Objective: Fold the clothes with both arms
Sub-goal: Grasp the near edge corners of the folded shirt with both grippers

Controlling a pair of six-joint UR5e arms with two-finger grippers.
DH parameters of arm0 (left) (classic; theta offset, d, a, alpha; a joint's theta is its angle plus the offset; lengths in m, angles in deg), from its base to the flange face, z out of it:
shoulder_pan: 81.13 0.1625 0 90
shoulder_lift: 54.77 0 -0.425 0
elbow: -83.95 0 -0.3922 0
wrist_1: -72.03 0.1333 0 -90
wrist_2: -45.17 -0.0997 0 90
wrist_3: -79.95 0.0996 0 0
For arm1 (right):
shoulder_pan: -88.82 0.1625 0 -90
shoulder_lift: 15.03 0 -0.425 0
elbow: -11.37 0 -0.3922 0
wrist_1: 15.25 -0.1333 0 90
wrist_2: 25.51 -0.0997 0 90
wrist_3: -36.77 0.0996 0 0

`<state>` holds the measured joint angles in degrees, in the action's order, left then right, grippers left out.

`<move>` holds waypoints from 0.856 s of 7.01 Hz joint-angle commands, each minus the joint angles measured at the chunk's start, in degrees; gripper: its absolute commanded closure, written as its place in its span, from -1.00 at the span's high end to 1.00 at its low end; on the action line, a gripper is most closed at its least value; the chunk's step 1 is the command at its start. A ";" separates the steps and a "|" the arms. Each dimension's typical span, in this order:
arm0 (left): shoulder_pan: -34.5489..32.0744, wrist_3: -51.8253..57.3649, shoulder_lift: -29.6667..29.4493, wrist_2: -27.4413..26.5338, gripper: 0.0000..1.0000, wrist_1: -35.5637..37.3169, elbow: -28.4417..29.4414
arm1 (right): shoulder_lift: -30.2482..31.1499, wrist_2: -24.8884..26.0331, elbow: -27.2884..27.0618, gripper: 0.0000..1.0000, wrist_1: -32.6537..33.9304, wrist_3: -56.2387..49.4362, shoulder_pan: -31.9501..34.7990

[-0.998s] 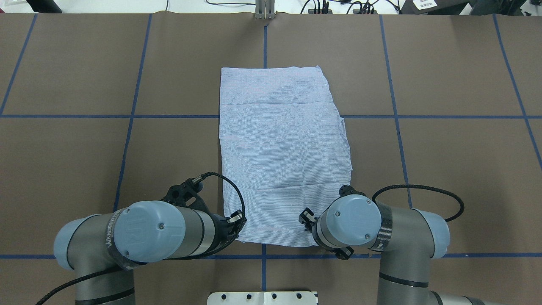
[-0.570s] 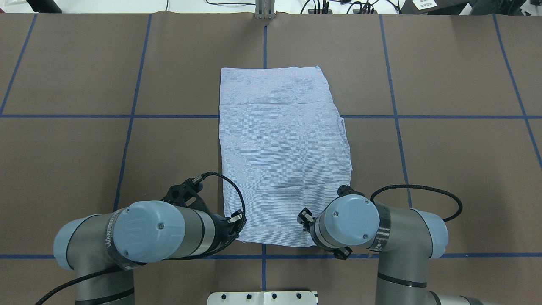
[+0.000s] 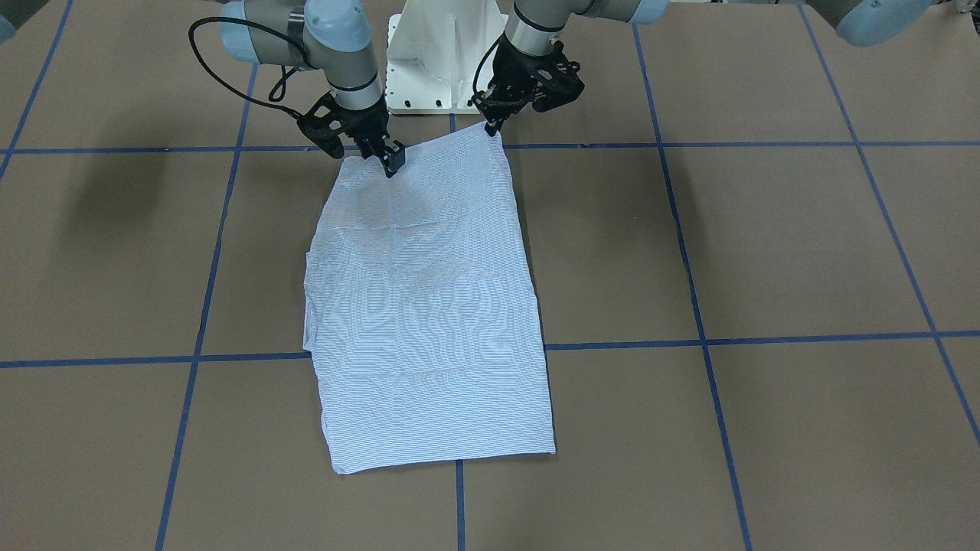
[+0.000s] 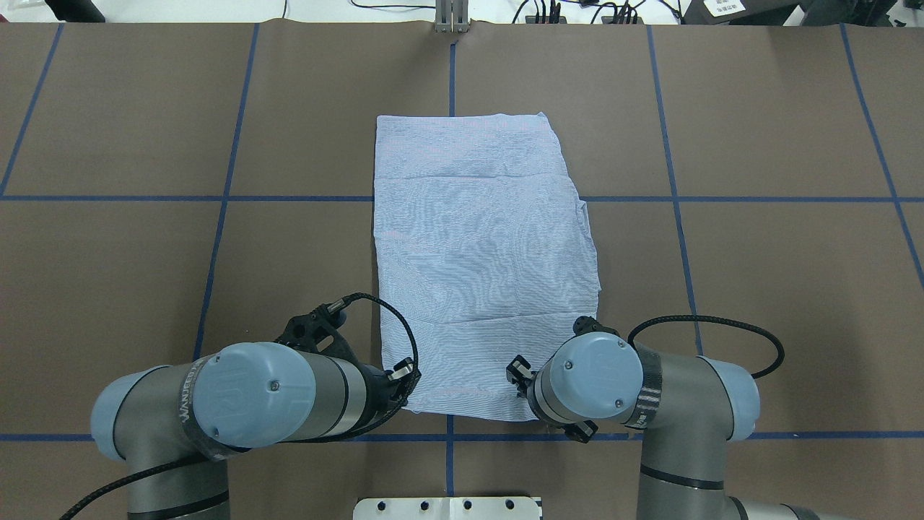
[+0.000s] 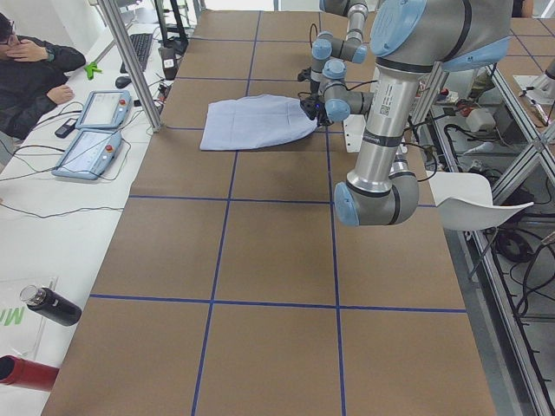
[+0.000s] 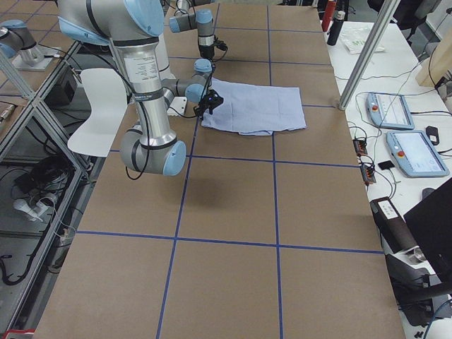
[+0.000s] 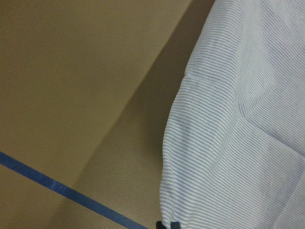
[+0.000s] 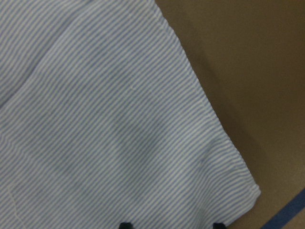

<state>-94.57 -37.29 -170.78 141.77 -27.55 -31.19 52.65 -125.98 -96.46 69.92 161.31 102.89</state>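
**Closing In on the Near Hem**

Watching the shirt [image 4: 484, 253] lying flat mid-table, folded into a long pale blue-and-white striped rectangle, with creases crossing it and one long edge ragged. Seeing the left gripper [image 3: 490, 128] pinching one near corner tight, holding it slightly raised off the table [image 4: 758, 289]. Finding the right gripper [image 3: 390, 162] spread wide, down at the cloth just inside the other near corner. Struggling overhead, with bulky wrists covering most of both grippers. Catching only dark fingertips at the wrist cameras' bottom edges. Noting blue tape lines [image 4: 289, 198] gridding the brown surface, the white pedestal [image 3: 440, 61] just behind, and an operator [image 5: 30, 69] sitting well apart.
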 commanded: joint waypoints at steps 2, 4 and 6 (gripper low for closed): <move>0.00 0.00 0.00 0.00 -1.00 0.00 0.00 | -0.01 -0.25 -0.01 -0.61 0.00 0.00 0.08; 0.00 0.00 0.00 0.00 -1.00 0.00 0.00 | -0.96 0.10 -0.36 -1.00 3.58 0.09 0.08; 0.00 0.00 -0.44 0.00 -1.00 0.00 -0.09 | -1.06 -0.42 -1.50 -1.00 3.96 -0.17 0.43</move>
<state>-94.57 -37.29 -170.96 141.77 -27.54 -31.24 51.72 -126.06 -97.25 73.41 161.30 103.06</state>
